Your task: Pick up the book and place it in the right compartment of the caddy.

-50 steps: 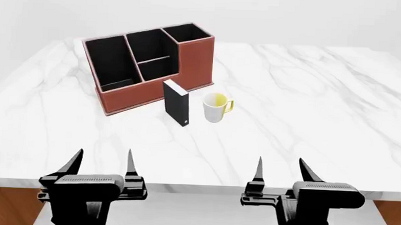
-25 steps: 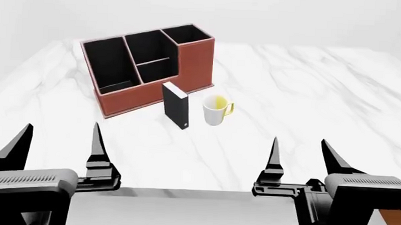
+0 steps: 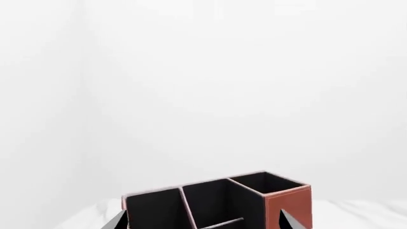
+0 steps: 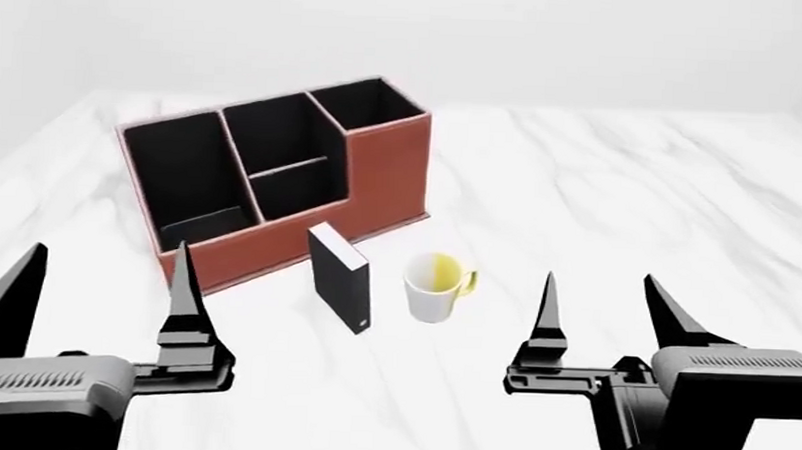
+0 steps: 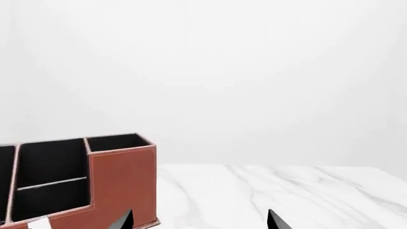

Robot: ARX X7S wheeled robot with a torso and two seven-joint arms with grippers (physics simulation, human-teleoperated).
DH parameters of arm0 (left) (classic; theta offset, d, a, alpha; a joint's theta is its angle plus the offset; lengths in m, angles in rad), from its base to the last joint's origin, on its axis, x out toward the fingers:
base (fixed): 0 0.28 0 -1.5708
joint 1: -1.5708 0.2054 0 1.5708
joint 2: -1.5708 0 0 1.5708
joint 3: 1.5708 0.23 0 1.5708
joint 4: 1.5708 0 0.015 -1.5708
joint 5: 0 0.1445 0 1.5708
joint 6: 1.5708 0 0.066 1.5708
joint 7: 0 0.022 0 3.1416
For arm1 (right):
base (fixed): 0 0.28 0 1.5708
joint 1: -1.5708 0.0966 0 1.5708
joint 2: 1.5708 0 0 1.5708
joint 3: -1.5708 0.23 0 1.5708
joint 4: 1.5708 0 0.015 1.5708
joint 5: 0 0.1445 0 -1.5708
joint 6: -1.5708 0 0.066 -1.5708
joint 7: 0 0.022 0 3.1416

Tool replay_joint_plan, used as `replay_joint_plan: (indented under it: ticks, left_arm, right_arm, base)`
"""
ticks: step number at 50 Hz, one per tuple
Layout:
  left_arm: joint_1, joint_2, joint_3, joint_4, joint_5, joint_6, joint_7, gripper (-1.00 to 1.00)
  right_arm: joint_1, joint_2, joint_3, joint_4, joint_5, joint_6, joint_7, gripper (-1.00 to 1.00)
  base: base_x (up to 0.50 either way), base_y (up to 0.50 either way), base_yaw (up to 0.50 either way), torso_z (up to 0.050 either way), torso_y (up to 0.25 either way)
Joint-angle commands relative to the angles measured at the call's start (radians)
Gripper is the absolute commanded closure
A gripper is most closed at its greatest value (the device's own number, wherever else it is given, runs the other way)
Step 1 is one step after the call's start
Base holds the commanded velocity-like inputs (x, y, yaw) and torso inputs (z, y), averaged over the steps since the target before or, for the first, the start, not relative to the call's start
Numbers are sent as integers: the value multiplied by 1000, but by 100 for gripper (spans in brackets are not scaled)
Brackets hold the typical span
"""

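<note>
Approach stage: the book [image 4: 339, 278] stands upright before the caddy [image 4: 276, 176], while left gripper [image 4: 102, 285] and right gripper [image 4: 598, 310] hover wide open, empty.

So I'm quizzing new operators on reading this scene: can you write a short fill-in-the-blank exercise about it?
1. The book stands upright on the marble table, between the caddy and the white ____.
2. The inside of the mug is ____.
3. The left gripper and the right gripper are both ____ and hold nothing.
4. The right compartment has the ____ walls.

Missing words: mug; yellow; open; tallest
</note>
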Motion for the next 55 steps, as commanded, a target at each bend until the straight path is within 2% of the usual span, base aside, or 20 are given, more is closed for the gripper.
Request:
replay_joint_plan:
  ticks: [1,5,18,45,55]
  left_arm:
    - [9,-87,22,7,-62,45,-96,-100]
    - [10,-128,44,7,-82,70,-142,-100]
    - [6,-191,80,4,-112,113,-215,-100]
    - [-4,-251,124,-12,-135,159,-275,-100]
    - [-8,-261,140,-18,-135,169,-282,-100]
  right_arm:
    - [-2,9,-7,-4,6,3,10,-100]
    - [-4,12,-10,-3,7,1,13,-100]
    - [-6,19,-11,-7,17,1,24,-100]
    - [1,17,2,-2,60,9,46,-100]
    - [18,28,-16,22,8,2,86,-100]
  base:
    - [500,0,0,0,0]
    - [500,0,0,0,0]
    - [500,0,0,0,1]
    - [500,0,0,0,2]
    - [17,0,102,0,1]
